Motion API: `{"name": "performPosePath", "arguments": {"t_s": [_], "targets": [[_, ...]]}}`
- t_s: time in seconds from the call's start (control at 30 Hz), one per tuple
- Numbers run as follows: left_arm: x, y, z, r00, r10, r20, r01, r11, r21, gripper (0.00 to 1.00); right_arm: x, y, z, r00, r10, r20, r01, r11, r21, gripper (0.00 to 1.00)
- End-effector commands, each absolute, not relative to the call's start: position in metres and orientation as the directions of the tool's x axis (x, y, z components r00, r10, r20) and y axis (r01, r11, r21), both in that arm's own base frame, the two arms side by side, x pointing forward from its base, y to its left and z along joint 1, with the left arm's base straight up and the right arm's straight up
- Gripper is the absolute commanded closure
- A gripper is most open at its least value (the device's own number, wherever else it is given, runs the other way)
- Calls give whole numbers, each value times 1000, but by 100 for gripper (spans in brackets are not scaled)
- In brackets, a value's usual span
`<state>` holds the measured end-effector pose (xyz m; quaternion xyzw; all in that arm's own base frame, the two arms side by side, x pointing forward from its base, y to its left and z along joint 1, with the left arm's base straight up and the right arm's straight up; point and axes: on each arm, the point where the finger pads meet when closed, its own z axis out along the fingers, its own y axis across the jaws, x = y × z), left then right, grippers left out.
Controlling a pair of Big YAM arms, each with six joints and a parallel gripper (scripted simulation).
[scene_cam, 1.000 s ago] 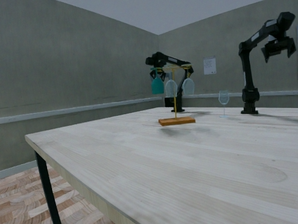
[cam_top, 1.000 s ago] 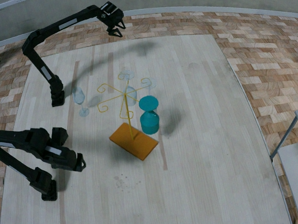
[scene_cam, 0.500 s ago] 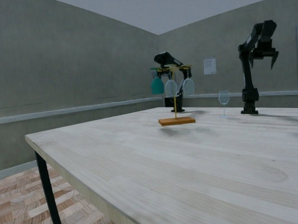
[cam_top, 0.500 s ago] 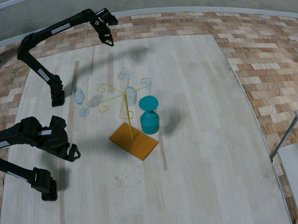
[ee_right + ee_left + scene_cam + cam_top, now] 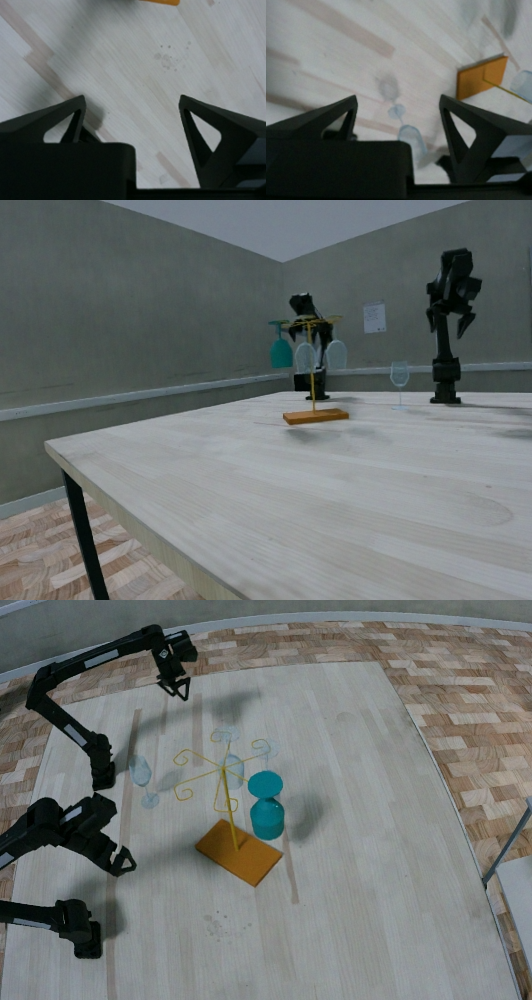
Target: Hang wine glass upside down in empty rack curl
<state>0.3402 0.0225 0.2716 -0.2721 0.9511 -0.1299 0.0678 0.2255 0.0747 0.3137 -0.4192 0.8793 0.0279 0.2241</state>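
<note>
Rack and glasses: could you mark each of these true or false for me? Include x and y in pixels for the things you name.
1. The table glass (image 5: 141, 772) (image 5: 400, 376) (image 5: 412, 138) stands upright. True.
2. The teal glass (image 5: 267, 818) (image 5: 281, 354) hangs right way up. False: it hangs upside down.
3. The rack (image 5: 230, 810) (image 5: 312, 385) (image 5: 473, 82) (image 5: 167, 1) holds three glasses. True.
4. Every curl on the rack is taken. False: three curls (image 5: 191, 794) have no glass.
5. The left claw (image 5: 180, 695) (image 5: 445, 334) (image 5: 398, 99) is gripping a glass. False: it is open, with nothing in it.

The wine glass (image 5: 140, 771) (image 5: 399, 375) (image 5: 411, 137) stands on the table (image 5: 380, 850) (image 5: 240, 480) (image 5: 355, 67) beside the rack (image 5: 229, 810) (image 5: 315, 416) (image 5: 473, 81).
</note>
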Motion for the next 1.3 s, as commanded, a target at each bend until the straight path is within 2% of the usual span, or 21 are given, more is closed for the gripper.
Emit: {"name": "performPosePath", "arguments": {"t_s": [0.0,0.5,0.8,1.0,1.27], "targets": [[312,-1,268,-696,-714,79,-702,654,-282,9,222,91,318,-655,-608,-450,-628,768,-123,0],[237,-67,233,-279,-853,440,-960,244,-135,9,210,140,323,-770,-425,-475,-451,890,-65,0],[208,-95,218,-85,-827,556,-996,76,-41,9,200,167,328,-825,-281,-490,-314,949,-15,0],[191,-110,211,-28,-792,610,-999,31,-5,9,190,193,325,-854,-169,-492,-203,979,15,0],[192,-113,216,-57,-781,621,-998,52,-27,9,177,231,323,-867,-5,-498,-37,998,54,0]]}}
